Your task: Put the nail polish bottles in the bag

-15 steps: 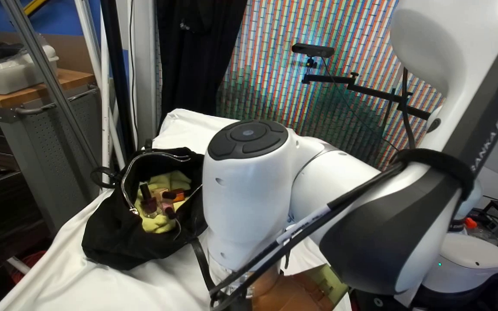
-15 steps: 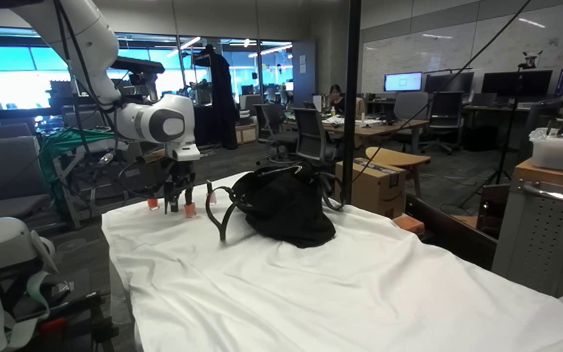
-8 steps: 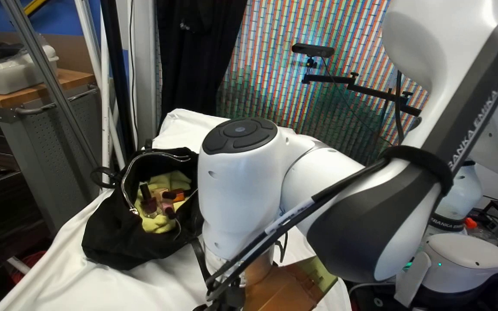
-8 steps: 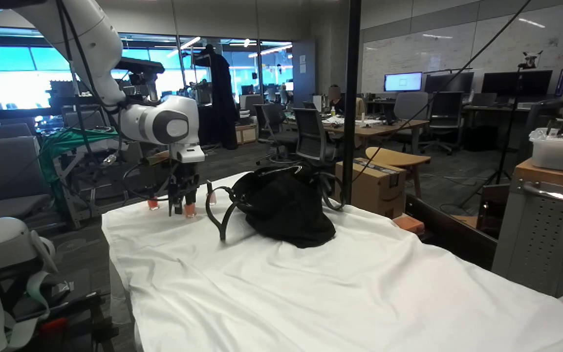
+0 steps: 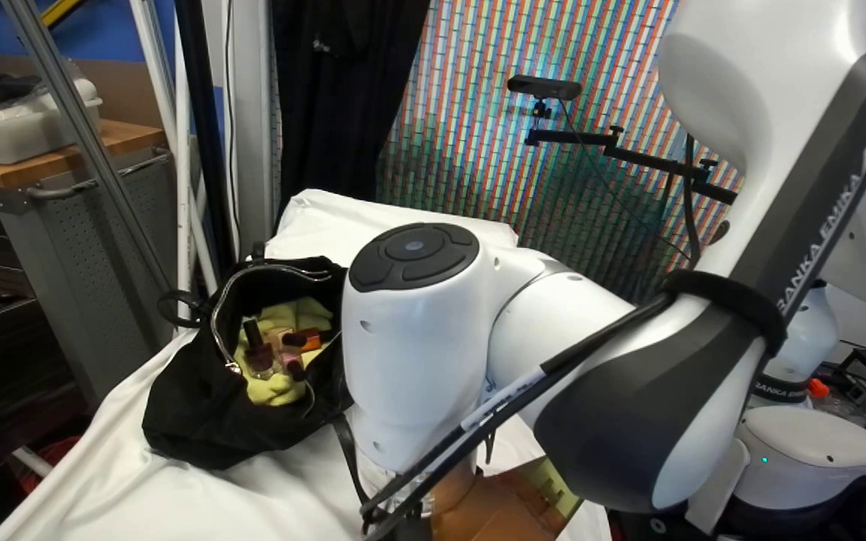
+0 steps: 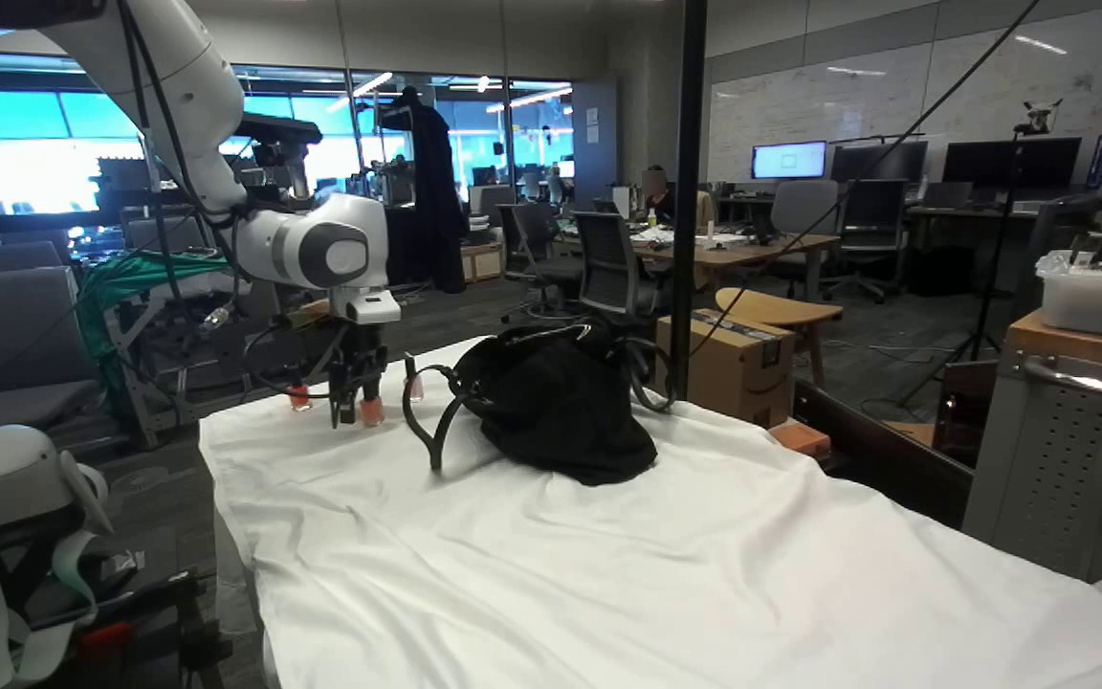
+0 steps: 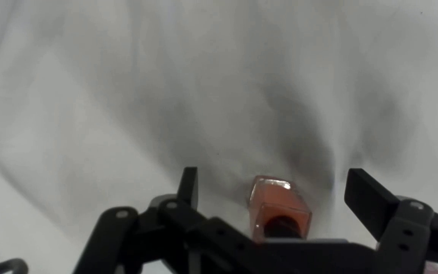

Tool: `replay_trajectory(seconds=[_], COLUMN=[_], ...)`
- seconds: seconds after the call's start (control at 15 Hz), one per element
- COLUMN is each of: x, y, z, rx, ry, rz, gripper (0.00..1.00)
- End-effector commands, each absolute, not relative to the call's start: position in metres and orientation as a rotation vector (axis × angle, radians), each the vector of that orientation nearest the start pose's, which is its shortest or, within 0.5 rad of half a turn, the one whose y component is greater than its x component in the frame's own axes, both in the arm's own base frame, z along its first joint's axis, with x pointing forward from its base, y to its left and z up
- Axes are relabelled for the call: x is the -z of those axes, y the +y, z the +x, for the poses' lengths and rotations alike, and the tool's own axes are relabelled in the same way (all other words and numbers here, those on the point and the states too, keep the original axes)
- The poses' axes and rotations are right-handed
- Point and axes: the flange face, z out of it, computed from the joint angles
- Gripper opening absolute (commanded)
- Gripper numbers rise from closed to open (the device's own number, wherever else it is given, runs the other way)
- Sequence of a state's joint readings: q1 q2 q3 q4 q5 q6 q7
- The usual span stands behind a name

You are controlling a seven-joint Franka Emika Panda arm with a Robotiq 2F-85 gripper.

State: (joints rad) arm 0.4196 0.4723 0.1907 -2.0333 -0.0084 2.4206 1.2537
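With office chairs [image 6: 606, 254] and a whiteboard [image 6: 800, 115] beyond, the rumpled white tablecloth [image 6: 704, 574] spreads broadly before the black handbag [image 6: 565, 411] with nail polish bottles [image 5: 261, 359] inside, while near one edge the gripper [image 7: 274, 186], jaws apart, straddles an orange nail polish bottle [image 7: 280, 199].

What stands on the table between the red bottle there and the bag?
In an exterior view, the orange bottle, then the pink bottle. The end effector, open in the wrist view, hangs in that stretch too.

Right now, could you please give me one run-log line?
gripper: open; orange bottle: upright, ungripped, between jaws in wrist view; red bottle, pink bottle: on cloth; bag: open, bottles inside
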Motion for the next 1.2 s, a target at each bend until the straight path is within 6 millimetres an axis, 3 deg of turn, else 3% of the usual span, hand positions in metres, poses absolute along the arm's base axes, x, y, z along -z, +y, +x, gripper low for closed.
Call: replay_trajectory(seconds=[0.0,1.13], x=[-0.207,-0.23], y=[0.345,0.343], z=[0.487,0.484], rx=[-0.187,-0.104], ry=[0.976,0.951], rz=[-2.977,-2.98], gripper=[1.0,1.0])
